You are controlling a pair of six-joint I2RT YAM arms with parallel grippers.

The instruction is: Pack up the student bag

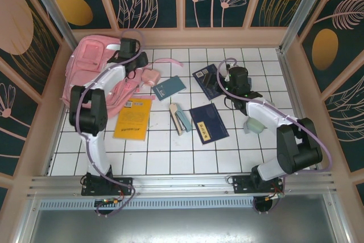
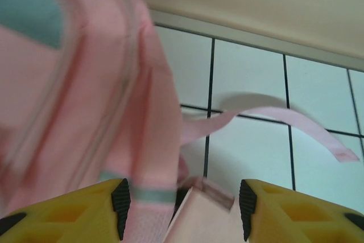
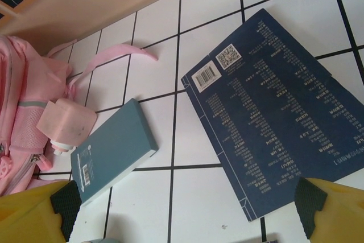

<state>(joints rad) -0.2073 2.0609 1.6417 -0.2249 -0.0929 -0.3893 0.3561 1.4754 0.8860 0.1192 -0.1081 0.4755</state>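
Pink student bag point(image 2: 85, 101), blurry, cropped left

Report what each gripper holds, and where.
Right gripper: nothing, open. Left gripper: nothing, partly open.

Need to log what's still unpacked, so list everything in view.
student bag: 1, pink, table's far left
yellow book: 1, yellow-orange, just nearer than the bag
teal book: 1, teal, right of the bag
pale pink block: 1, between bag and teal book
navy books: 2, dark blue, one under the right jaws, one mid-table
slim items: 2, beige and teal, between yellow book and nearer navy book
pale green item: 1, table's right side
left arm: 1, white-black, jaws apart at the bag
right arm: 1, white-black, jaws apart
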